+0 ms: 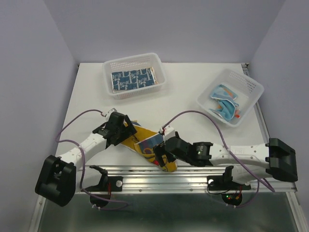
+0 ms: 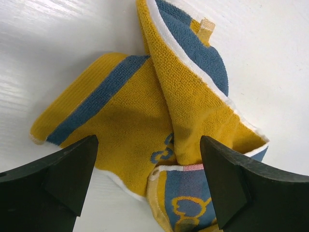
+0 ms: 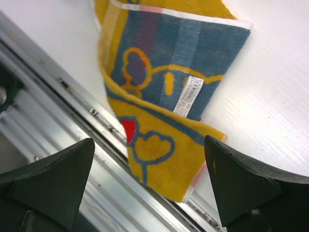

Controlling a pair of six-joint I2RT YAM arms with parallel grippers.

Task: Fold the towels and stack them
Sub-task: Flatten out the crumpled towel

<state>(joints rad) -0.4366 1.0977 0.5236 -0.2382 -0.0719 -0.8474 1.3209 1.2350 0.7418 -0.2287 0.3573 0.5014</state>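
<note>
Filling most of the top view: white table (image 1: 193, 130). Two white baskets sit at upper centre (image 1: 159, 65) and upper right (image 1: 253, 87), holding a navy patterned towel (image 1: 133, 79) and a light blue towel (image 1: 223, 102). A yellow-and-blue towel (image 1: 145, 143) lies crumpled at lower centre, one end over the metal rail (image 3: 58, 106). Left gripper (image 2: 148, 142) and right gripper (image 3: 148, 141) are both spread wide over it, holding nothing.

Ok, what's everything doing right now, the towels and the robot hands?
yellow towel: rumpled, half folded, on the table, not held.
navy towel: lying flat in the left basket.
light blue towels: crumpled in the right basket.
left gripper: open, over the yellow towel.
right gripper: open, over the towel's near corner.
</note>
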